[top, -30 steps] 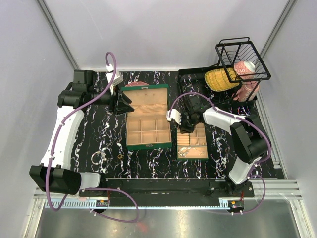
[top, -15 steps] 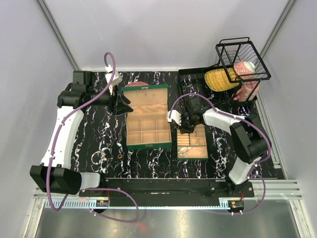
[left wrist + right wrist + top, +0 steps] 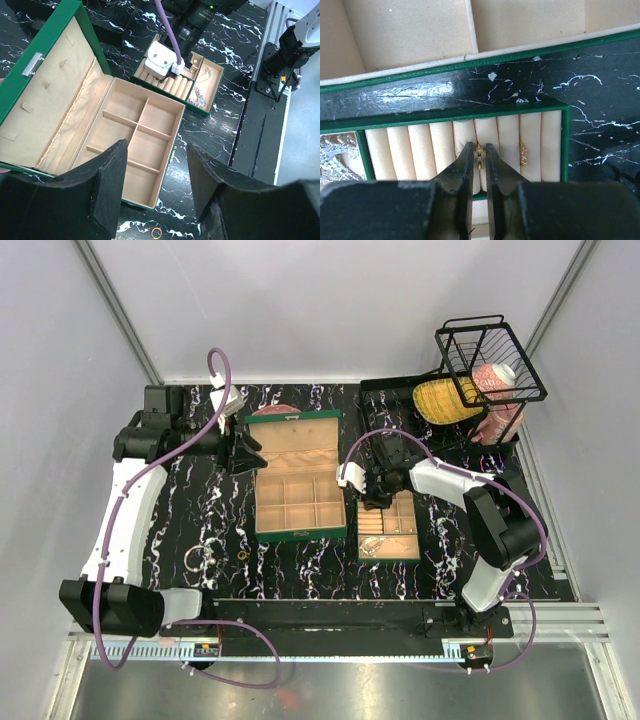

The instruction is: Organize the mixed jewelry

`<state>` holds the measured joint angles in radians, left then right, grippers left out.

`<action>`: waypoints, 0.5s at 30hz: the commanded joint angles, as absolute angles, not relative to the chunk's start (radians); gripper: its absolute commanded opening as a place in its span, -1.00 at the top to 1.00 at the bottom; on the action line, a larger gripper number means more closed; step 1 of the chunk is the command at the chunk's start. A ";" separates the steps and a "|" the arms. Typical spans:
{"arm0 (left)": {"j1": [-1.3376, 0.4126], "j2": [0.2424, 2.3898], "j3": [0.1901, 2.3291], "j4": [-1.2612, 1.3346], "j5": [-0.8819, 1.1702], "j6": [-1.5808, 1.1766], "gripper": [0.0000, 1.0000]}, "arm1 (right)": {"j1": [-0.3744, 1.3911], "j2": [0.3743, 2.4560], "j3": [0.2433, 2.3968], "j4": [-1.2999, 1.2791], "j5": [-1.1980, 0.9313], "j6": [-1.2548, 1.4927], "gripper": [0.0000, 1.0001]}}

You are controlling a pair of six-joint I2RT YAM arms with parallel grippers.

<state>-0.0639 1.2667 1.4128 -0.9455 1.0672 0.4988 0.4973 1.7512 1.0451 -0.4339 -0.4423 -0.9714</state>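
In the right wrist view, my right gripper [image 3: 479, 150] is shut on a gold clover ring [image 3: 479, 154], held over a slot between the ring rolls of the small tan tray [image 3: 564, 140]. A second gold ring [image 3: 523, 152] sits two slots to the right. A silvery chain [image 3: 335, 155] lies in the tray's left compartment. From above, the right gripper [image 3: 372, 502] is at the tray's far end, beside the open green box [image 3: 300, 536]. My left gripper [image 3: 255, 453] hovers open and holds nothing, left of the box lid. A thin hoop [image 3: 196, 558] and a small gold ring [image 3: 243, 557] lie on the table.
A black wire basket [image 3: 490, 360] stands tilted at the back right with a yellow object [image 3: 445, 400] and a pink one [image 3: 500, 405] near it. A black tray [image 3: 390, 390] lies behind the right arm. In the left wrist view the box rim [image 3: 172, 150] lies under the left gripper [image 3: 156, 150].
My left arm has barely moved. The right gripper stays over the ring rolls with the clover ring between its fingers.
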 commanded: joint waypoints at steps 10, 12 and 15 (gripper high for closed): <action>-0.052 1.206 1.391 -0.910 1.103 0.531 -0.08 | 0.492 1.677 1.078 -0.521 -0.325 -0.945 0.46; -0.052 1.201 1.388 -0.908 1.104 0.531 -0.08 | 0.492 1.663 1.084 -0.525 -0.328 -0.933 0.39; -0.052 1.192 1.381 -0.910 1.108 0.532 -0.08 | 0.492 1.651 1.091 -0.529 -0.328 -0.920 0.26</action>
<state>-0.0586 1.2297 1.3937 -0.9405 1.0676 0.5011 0.4969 1.7023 1.0534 -0.4969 -0.3515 -0.9424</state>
